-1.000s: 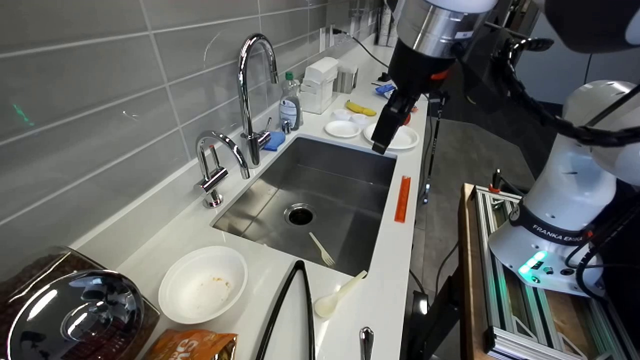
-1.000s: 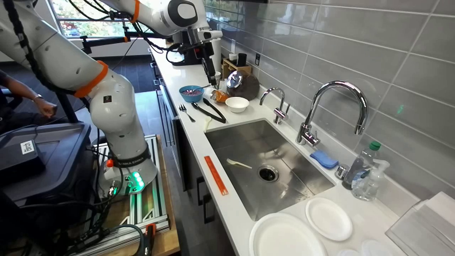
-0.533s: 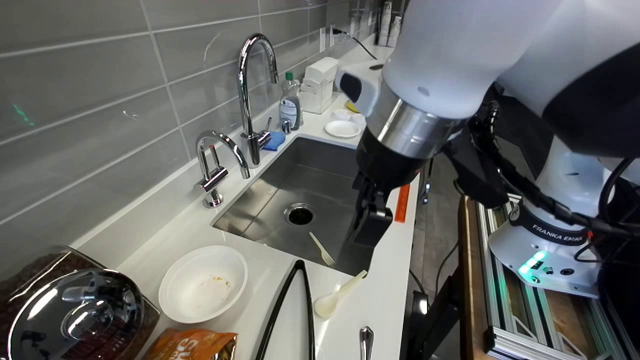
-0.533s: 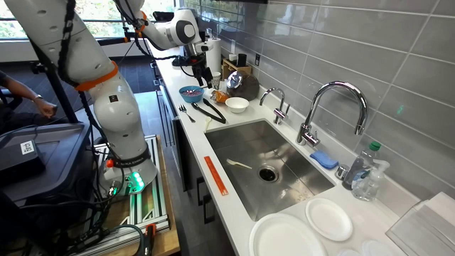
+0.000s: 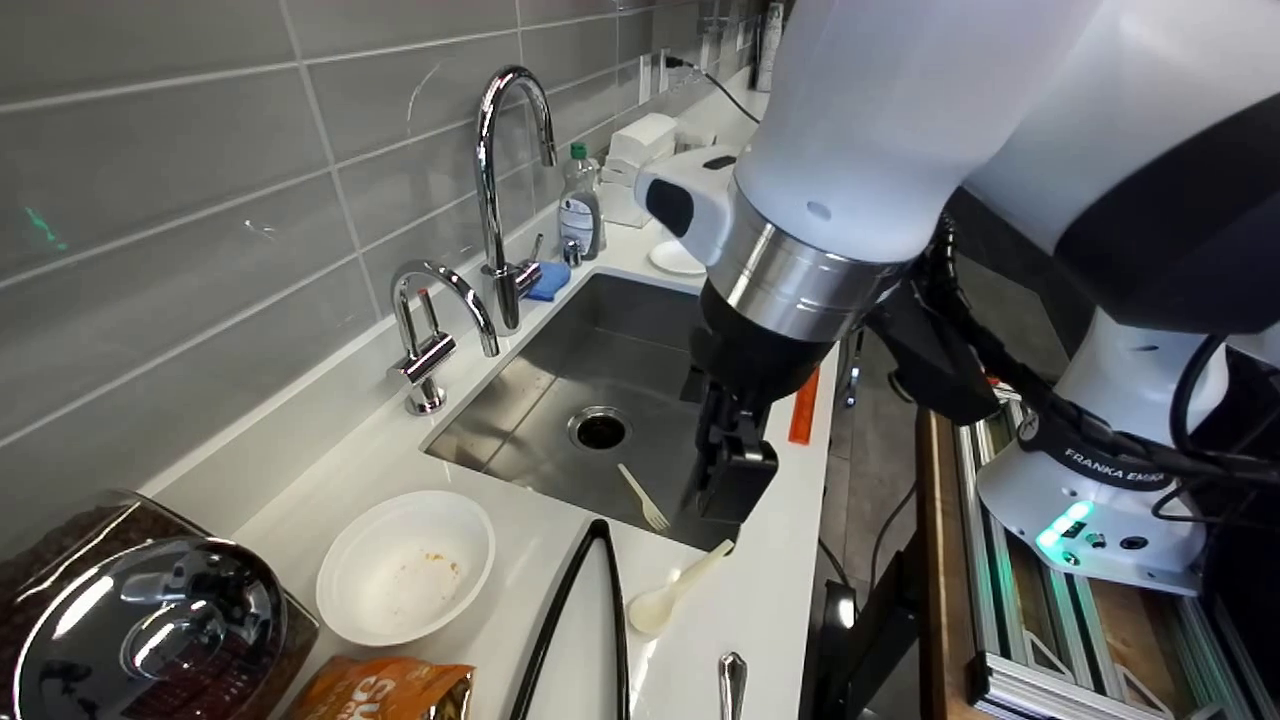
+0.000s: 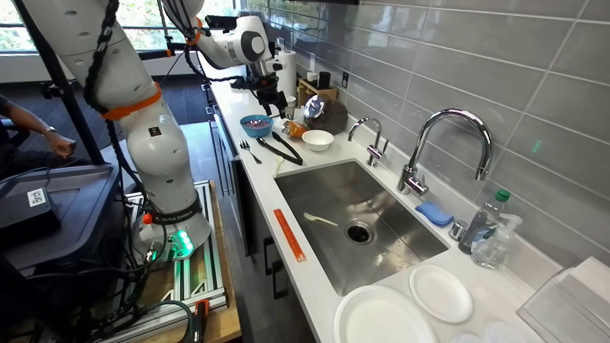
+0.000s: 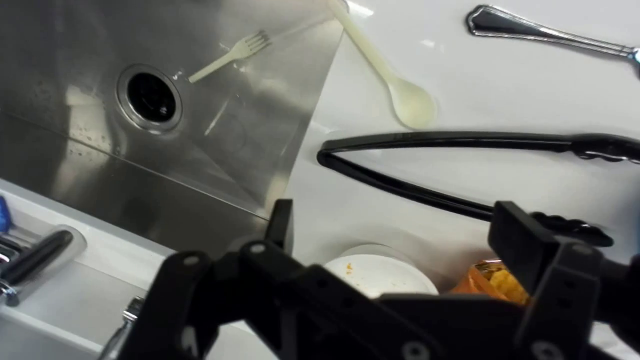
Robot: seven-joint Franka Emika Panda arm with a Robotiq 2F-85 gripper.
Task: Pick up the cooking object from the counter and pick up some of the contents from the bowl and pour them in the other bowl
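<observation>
Gripper (image 7: 397, 231): spread wide above the table (image 7: 500, 92), nothing in between!
Black tongs (image 7: 460, 140): lying splayed on the table, hinge end just beside the sink (image 7: 215, 157); picking them up looks like the step in hand.
Tongs grab: surely wants lining up, lowering, then a squeeze.
Blue bowl (image 6: 255, 133) to white bowl (image 5: 380, 570): scooping and pouring, both yet to come.

Black tongs (image 7: 450, 140) on counter (image 7: 500, 95), jaws apart

Bright window (image 6: 143, 39) — glare on sink (image 7: 200, 155).
</observation>
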